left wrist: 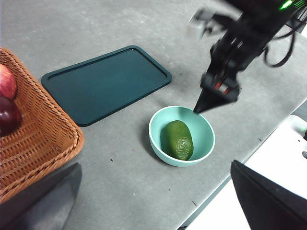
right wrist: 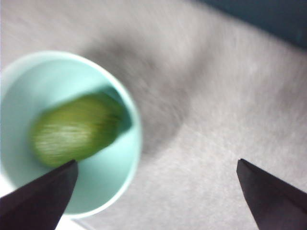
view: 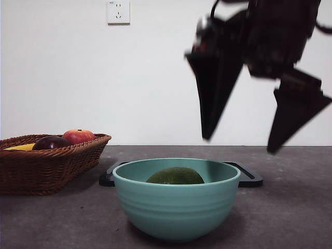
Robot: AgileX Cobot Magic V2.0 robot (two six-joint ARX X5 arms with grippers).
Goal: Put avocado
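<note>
Lying on its side inside the teal bowl (left wrist: pixel 207 139), the avocado (left wrist: pixel 177 139) touches neither arm, so the placing step looks done. The right gripper (view: pixel 243 145) hangs above the bowl at about two o'clock in the front view, fingers (view: pixel 213 98) spread wide and empty. The left gripper (left wrist: pixel 153 191) waits high over the worktop (left wrist: pixel 120 158), released too. What seems left: closing the right gripper on the bowl's rim and lifting it with the avocado inside.

The avocado (left wrist: pixel 177 140) has dull, faintly pebbled skin; the bowl (view: pixel 176 207) looks smooth (ridged, soft sheen). The basket (view: pixel 46 163) is woven wicker; the tray (left wrist: pixel 105 82) is matt.
</note>
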